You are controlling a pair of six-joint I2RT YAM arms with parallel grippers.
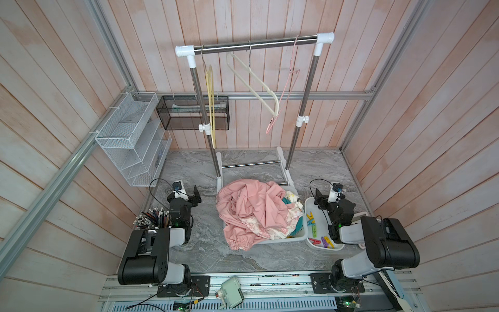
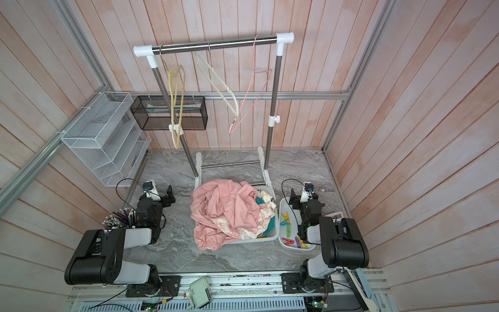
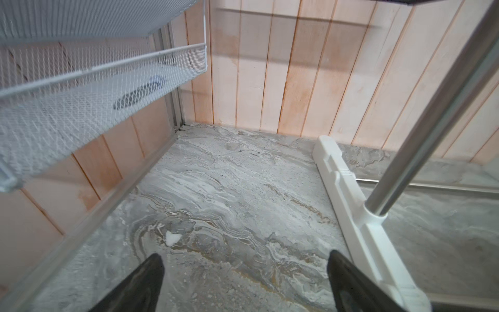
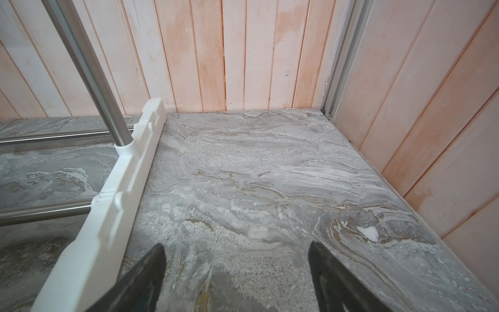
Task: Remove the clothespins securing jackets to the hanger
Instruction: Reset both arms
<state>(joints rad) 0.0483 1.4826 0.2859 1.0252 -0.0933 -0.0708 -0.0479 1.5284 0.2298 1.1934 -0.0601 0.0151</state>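
Garment rack [image 1: 253, 44]: taken as the landmark; 3 bare hangers [image 1: 255, 81] are hung from its bar, and no clip is seen on any of them.
Jackets [image 1: 251, 210]: heaped in a white basket [image 1: 297, 239] just in front of the rack's base. Pink is uppermost, with teal and cream print showing beneath.
Tray [image 1: 321, 247]: set in front of the rack's right foot, judged to be placed there as the right arm's drop-off.
Left gripper [image 3: 245, 266]: spread wide, nothing gripped, held low beside the rack's left foot.
Right gripper [image 4: 236, 251]: spread wide, nothing gripped, held by the rack's right foot above the tray's far end.
Clothespins [image 1: 313, 230]: gathered in the tray; removal is judged finished.
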